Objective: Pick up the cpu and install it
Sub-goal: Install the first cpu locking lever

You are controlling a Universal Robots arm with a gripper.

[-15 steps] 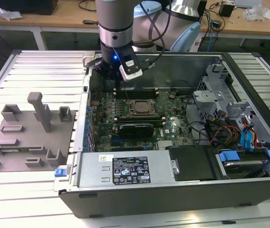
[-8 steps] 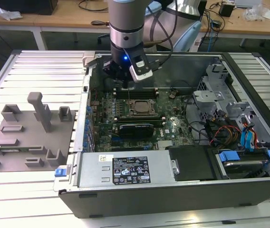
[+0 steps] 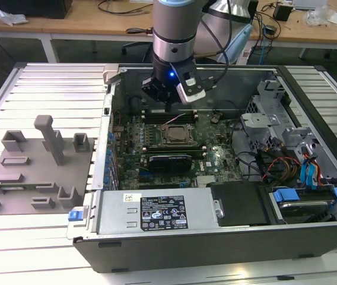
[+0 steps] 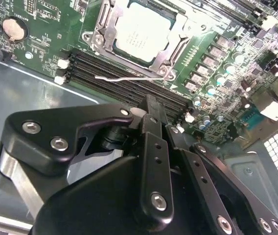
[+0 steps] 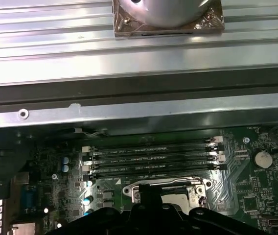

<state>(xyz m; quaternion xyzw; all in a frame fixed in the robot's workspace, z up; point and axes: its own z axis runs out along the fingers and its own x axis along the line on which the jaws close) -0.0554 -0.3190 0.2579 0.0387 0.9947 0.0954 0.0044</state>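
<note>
One end effector (image 4: 151,106) closed, cpu (image 4: 140,34) seated

Arm (image 3: 174,27) vertical, tool (image 3: 167,104) pointing straight down, fingers (image 4: 152,147) pressed together

The cpu (image 4: 139,32) is pale silver, darker at its rim; the motherboard (image 4: 41,39) is green. The gripper (image 4: 153,107) is black. At the exterior view's left the tray (image 3: 32,172) is plain grey; at its right, clips (image 3: 286,195) are blue.
</note>
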